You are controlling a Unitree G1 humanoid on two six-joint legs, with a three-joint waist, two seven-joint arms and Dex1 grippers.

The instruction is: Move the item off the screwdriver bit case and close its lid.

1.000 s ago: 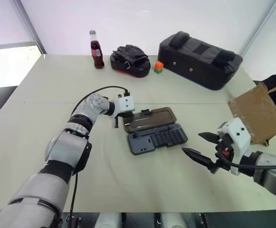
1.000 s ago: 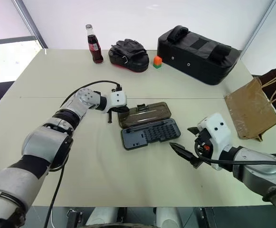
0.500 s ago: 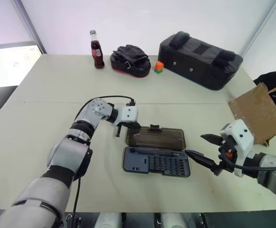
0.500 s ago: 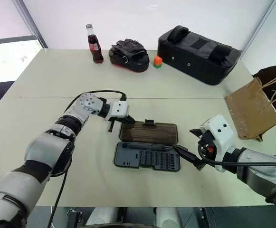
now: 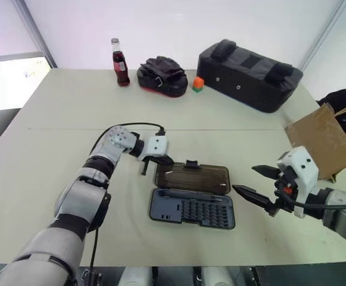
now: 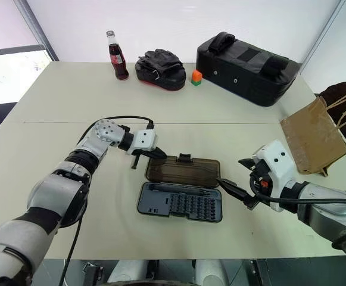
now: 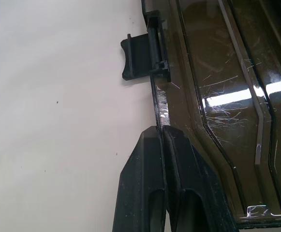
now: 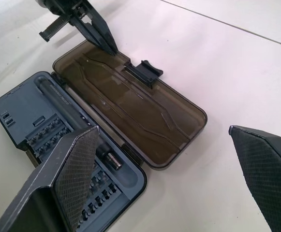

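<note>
Left eye view: we found left end effector (image 5: 146, 167) closed on lid rim, holding it, at lid (image 5: 192, 176) 9 o'clock corner; lid flat open, long axis 9-to-3, left arm nearer. Right end effector (image 5: 251, 183) wide open, empty. Bag (image 5: 321, 140) off case (image 5: 190, 208).

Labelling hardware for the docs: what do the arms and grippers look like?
Silver-grey segmented arms with black joint bands. White boxy wrist housings; a black cable loops to the left one. Left gripper and right gripper have tapered black fingers with cross-hatched pads; small red part on the right.
</note>
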